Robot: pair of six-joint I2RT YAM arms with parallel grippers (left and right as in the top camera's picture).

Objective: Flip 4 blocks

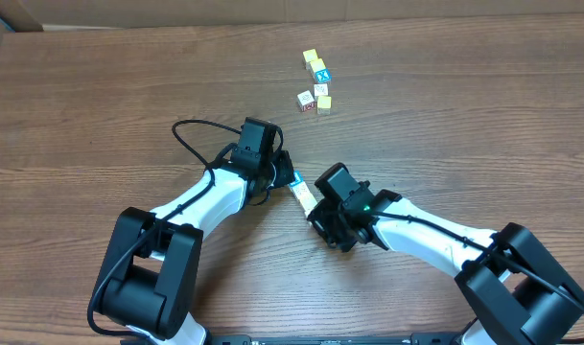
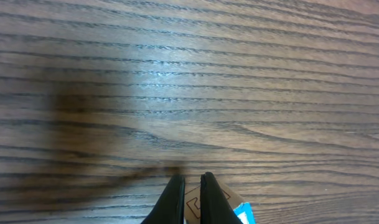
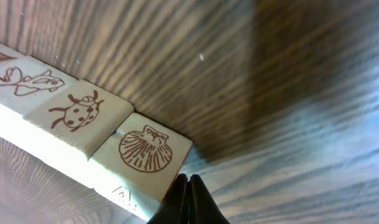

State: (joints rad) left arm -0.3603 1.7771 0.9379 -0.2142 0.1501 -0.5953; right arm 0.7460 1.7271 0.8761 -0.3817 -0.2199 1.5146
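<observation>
L arm (image 1: 210,196) & R arm (image 1: 421,230) angle inward, wrists near; L fingers (image 2: 173,200) & R fingers (image 3: 178,202) closed.

1. Blue cube (image 1: 318,72), in the cluster at 12 o'clock on the table: a white letter on its top face, which reads as X.
2. White cube (image 1: 321,90), just at its 6 o'clock: a reddish mark, too small to read.
3. Reddish cube (image 1: 306,100), at 7 o'clock of the cluster: a pale mark, illegible.
4. Shell block (image 3: 144,149), right wrist view: a red-brown scallop shell drawing on its top. A faint mark on its side face at 6 o'clock is cut off and unreadable.
5. Ladybird block (image 3: 77,112), touching it at 10 o'clock: a red-brown ladybird drawing.
6. Fish block (image 3: 27,79), next at 10 o'clock: a fish-like drawing, partly cropped.
7. Cream block (image 2: 192,204), at 6 o'clock in the left wrist view: a thin outlined mark, unreadable.
</observation>
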